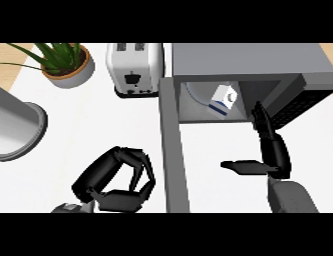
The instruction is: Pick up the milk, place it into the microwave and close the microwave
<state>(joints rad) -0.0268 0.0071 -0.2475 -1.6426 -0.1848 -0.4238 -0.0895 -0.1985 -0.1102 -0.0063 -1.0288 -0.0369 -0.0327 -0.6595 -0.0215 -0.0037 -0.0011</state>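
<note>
the milk (224,98), a small white carton with a blue mark, stands tilted inside the open microwave (250,62), on the pale round plate (195,96) in the oven's cavity, touched by neither hand. the microwave door (173,150) is swung wide open and runs as a long grey slab from the cavity's left edge down toward the view's lower edge, between the two arms. the right hand (272,150) is released and holds nothing: its fingers (261,117) reach straight out to the mouth of the cavity, just right of the carton and apart from it, while the thumb (240,166) juts out sideways to the left. the left hand (117,182) hangs over the white counter (95,125) on the far side of the door, its fingers curled inward in an empty clench (nothing shows between them). farther back stand a white toaster (133,67) just beside the microwave and a potted plant (64,62) near the counter's corner. a grey cylinder (3,120) lies at the left edge.
</note>
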